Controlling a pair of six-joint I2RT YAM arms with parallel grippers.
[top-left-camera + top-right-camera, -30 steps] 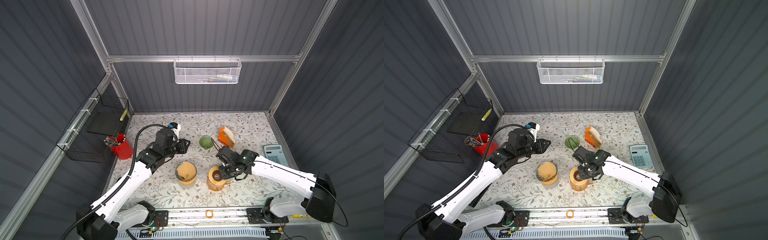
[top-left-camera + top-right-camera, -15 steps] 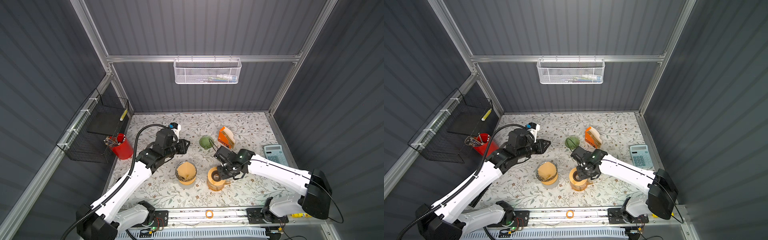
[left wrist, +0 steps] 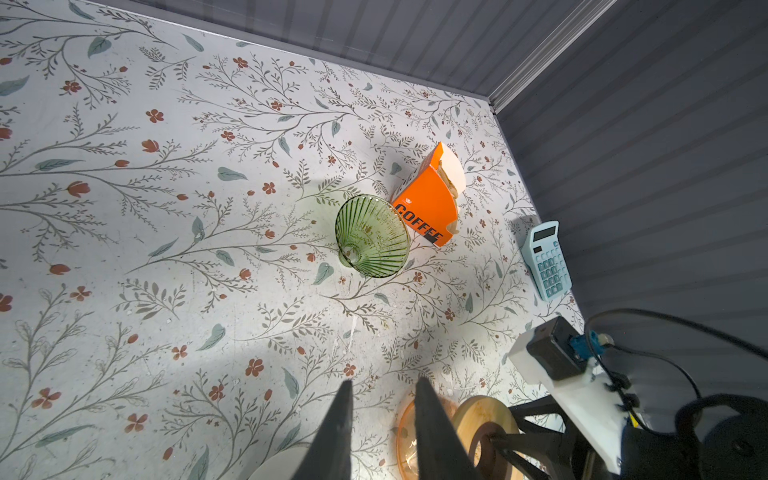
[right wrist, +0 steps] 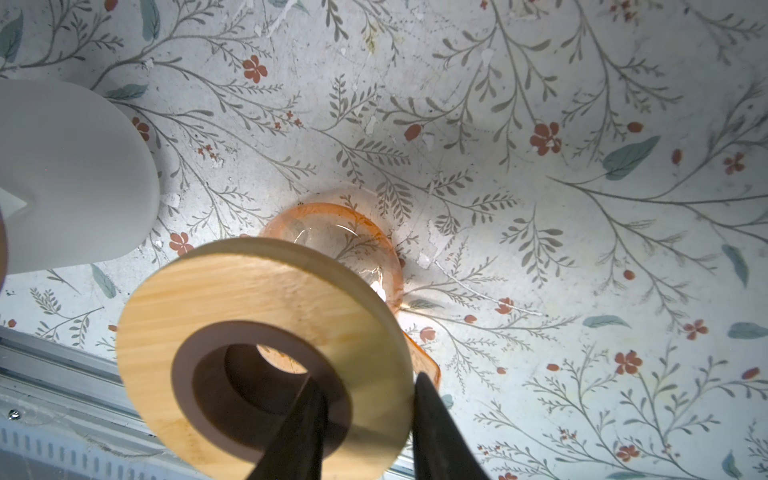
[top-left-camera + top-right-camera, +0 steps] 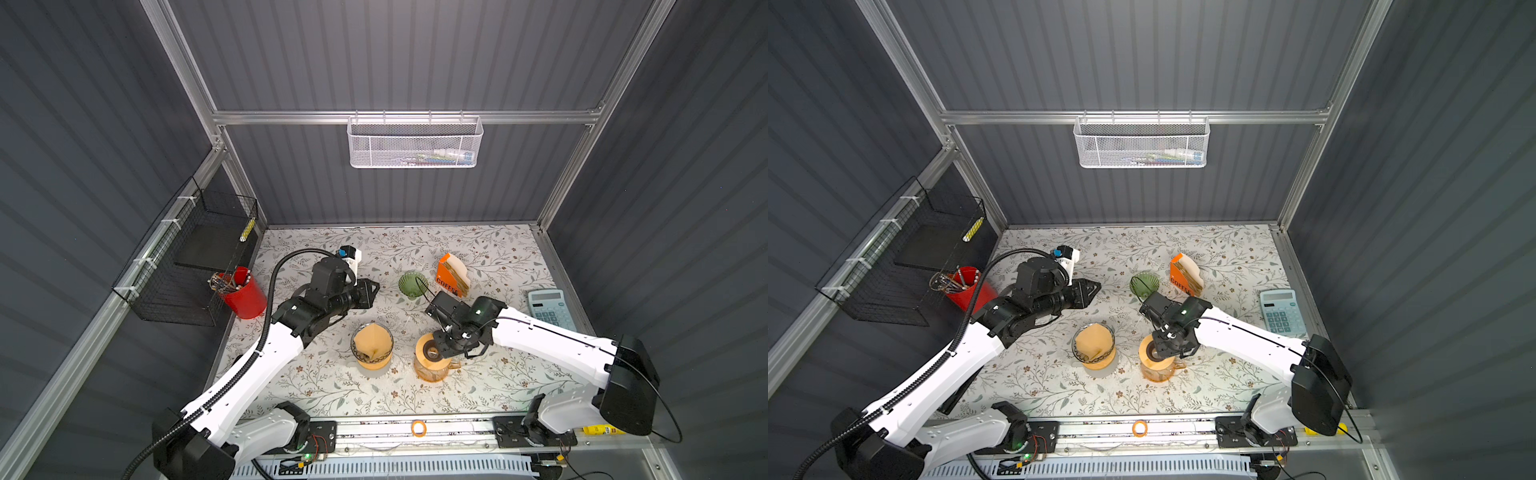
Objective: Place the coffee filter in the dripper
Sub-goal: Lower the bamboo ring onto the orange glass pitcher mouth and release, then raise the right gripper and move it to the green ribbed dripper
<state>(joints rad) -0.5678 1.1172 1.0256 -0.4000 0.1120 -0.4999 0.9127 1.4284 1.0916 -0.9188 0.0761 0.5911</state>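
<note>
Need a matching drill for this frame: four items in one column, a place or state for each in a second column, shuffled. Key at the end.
Items:
1. green dripper
2. calculator
3. wooden ring
4. red cup

Place or state:
A. at the right edge of the table
B. gripped by the right tool, one finger through its hole
C. next to the orange COFFEE box
D. beside the black wire basket

Pairs: 1-C, 2-A, 3-B, 4-D

White links (image 5: 249,374), black joints (image 5: 627,386); left claw (image 3: 383,382), right claw (image 4: 368,384) black, tapered; ribbed cable (image 5: 269,299).
</note>
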